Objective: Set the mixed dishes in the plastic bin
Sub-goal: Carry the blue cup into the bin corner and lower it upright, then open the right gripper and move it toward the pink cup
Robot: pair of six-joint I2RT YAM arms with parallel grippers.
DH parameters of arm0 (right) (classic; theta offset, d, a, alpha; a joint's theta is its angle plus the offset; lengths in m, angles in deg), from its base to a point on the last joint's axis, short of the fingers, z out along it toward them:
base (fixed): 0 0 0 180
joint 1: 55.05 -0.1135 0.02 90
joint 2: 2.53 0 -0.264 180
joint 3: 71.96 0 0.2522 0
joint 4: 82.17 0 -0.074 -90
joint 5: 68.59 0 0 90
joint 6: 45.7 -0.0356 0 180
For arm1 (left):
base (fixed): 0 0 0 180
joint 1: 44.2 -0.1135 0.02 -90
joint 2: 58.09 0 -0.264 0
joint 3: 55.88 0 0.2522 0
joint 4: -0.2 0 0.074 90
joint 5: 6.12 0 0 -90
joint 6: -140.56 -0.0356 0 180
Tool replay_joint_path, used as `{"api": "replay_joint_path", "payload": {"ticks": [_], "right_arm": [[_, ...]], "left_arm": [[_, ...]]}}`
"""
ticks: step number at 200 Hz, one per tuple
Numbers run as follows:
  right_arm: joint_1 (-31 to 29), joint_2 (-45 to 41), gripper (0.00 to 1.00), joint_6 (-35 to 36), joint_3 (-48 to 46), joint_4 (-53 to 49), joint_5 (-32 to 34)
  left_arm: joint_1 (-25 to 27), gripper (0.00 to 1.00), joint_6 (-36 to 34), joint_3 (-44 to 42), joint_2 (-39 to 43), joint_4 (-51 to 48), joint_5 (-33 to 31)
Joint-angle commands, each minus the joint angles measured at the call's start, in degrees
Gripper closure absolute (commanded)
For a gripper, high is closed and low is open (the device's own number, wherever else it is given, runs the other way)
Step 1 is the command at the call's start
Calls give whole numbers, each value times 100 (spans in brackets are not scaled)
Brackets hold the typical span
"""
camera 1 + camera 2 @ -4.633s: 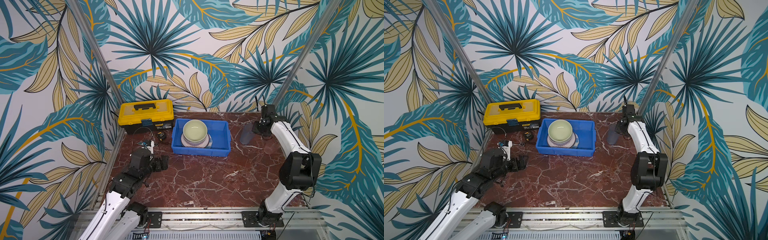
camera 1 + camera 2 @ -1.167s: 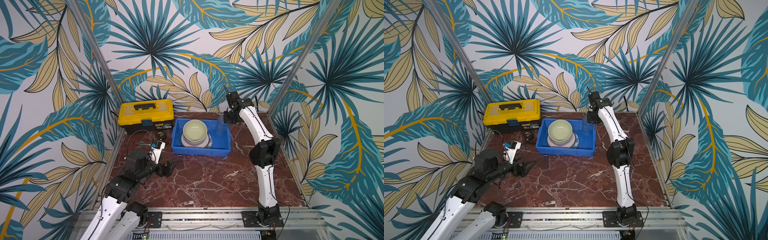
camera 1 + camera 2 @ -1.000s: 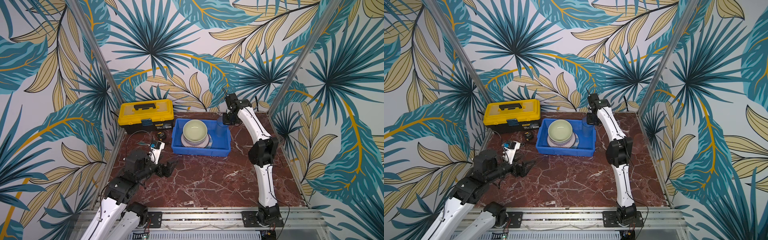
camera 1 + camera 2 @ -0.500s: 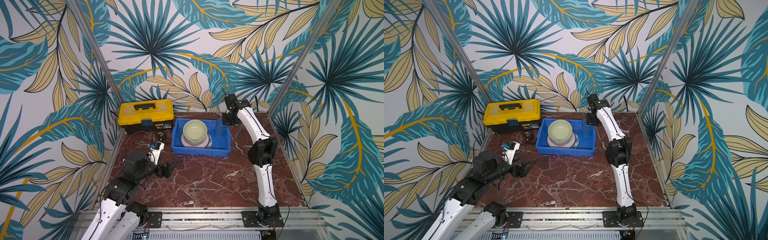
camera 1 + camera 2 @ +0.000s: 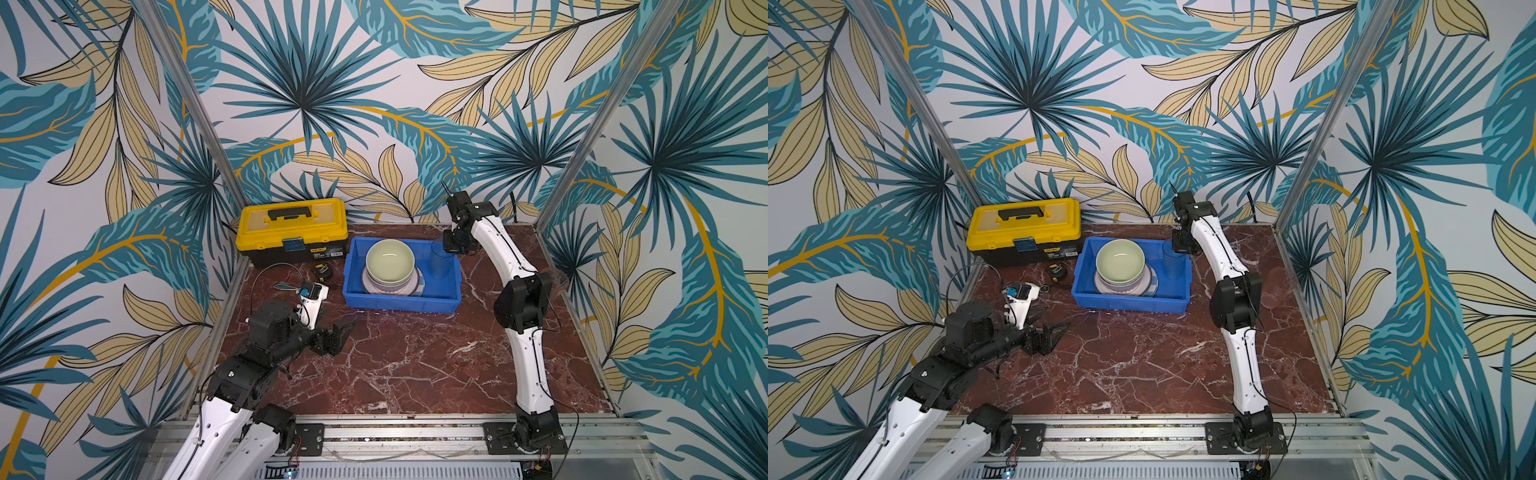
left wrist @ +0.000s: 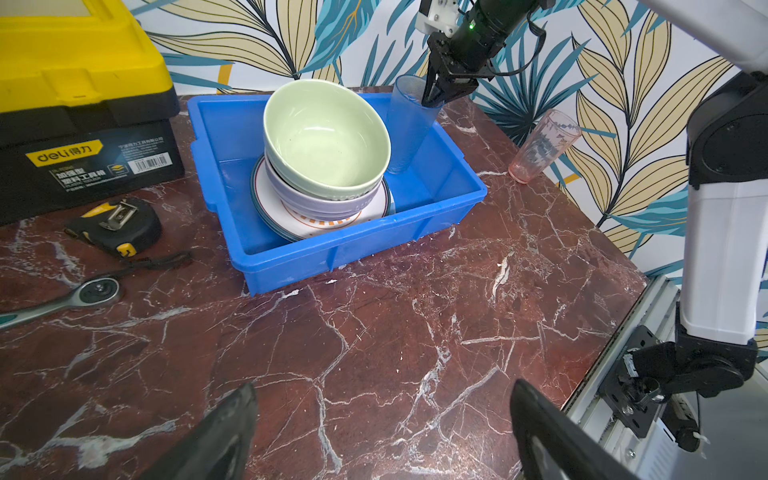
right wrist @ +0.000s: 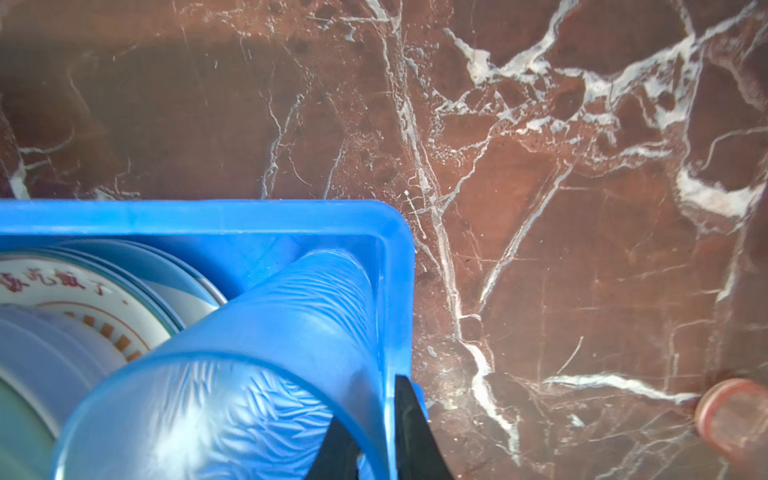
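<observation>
Fingers (image 7: 417,432) of the right gripper (image 6: 431,99) are seen on either side of the rim of the bluish tumbler (image 6: 409,124), one inside and one outside, with only a narrow gap. Whether the wall is pinched or merely straddled cannot be told. That tumbler is upright inside the plastic bin (image 6: 361,249), at its right end in both top views, with its base down near the right wall. At the middle of the bin the pale green bowl (image 6: 328,133) is nested in the lavender bowl (image 6: 328,203). Both are stacked on the white plate with orange sunburst (image 6: 270,195) and the blue-and-white striped plates (image 7: 166,274). The pinkish tumbler (image 6: 540,145) is seen upright on the marble table (image 6: 374,332), outside the bin, at the right of the left wrist frame. Fingers of the left gripper (image 6: 384,388) are spread wide with nothing between them, at the lower left of both top views, well apart from the bin.
</observation>
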Motion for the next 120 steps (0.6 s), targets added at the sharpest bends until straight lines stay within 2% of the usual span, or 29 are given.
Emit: {"api": "replay_joint_path", "payload": {"ticks": [1, 48, 120], "right_arm": [[-24, -28, 80, -4, -168, 55, -26], [-28, -151, 64, -3, -212, 109, -11], [-28, -731, 55, -28, -512, 267, 52]], "left_arm": [[-10, 5, -51, -47, 64, 81, -2], [-14, 5, -51, -46, 64, 81, 15], [-13, 5, -51, -55, 29, 86, 82]]}}
